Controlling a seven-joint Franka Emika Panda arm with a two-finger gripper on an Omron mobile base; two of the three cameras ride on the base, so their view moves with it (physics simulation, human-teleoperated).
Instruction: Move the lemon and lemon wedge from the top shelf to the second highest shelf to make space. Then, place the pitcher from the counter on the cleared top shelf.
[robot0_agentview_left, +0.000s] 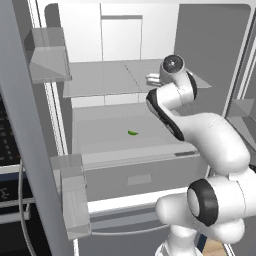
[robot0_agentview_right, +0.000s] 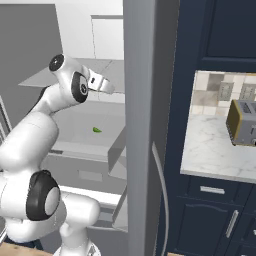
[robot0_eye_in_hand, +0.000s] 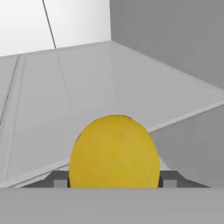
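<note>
Open fridge, grey shelves (robot0_agentview_left: 100, 80). Gripper (robot0_eye_in_hand: 114, 183) pinches the lemon (robot0_eye_in_hand: 114, 153) between its fingertips, held just above the shelf's front edge. Beyond, a small green item (robot0_agentview_left: 132, 133) on a lower shelf. Risk: round fruit could slip out, or roll off once released.

The round yellow lemon (robot0_eye_in_hand: 114, 152) at lower centre has a matt, faintly dimpled skin. The pale grey fridge shelf (robot0_eye_in_hand: 87, 96) looks smooth, like satin plastic. At far right, the boxy steel toaster (robot0_agentview_right: 243, 123) shows brushed metal on a veined, polished marble counter (robot0_agentview_right: 210, 150).
</note>
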